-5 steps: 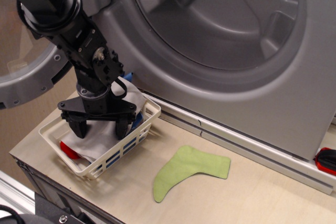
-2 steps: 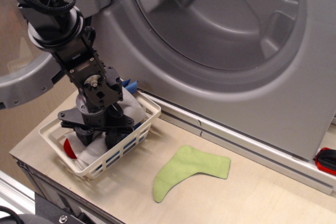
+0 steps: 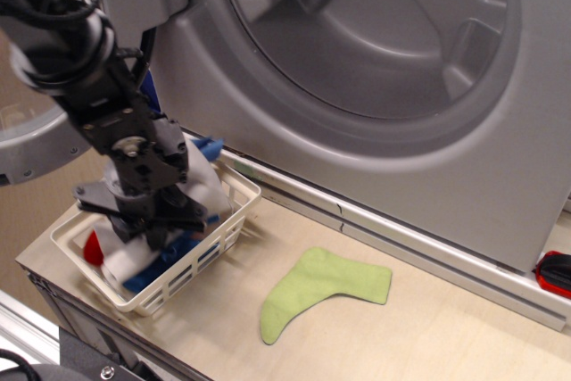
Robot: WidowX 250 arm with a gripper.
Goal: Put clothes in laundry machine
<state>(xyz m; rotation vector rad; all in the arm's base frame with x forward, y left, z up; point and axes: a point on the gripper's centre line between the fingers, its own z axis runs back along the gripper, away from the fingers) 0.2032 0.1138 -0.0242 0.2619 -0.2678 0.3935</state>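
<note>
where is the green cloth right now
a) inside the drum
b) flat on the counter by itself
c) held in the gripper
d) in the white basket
b, the green cloth lies flat on the counter, right of the white basket and apart from the gripper.

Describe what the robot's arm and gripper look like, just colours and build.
The arm is matte black and built of chunky segments, with black ribbed cables looped around its upper part. A small round silvery fitting shows on the wrist block. The gripper is also black, with thin linkage bars spreading to either side and short dark fingers. No markings or labels are legible.
</note>
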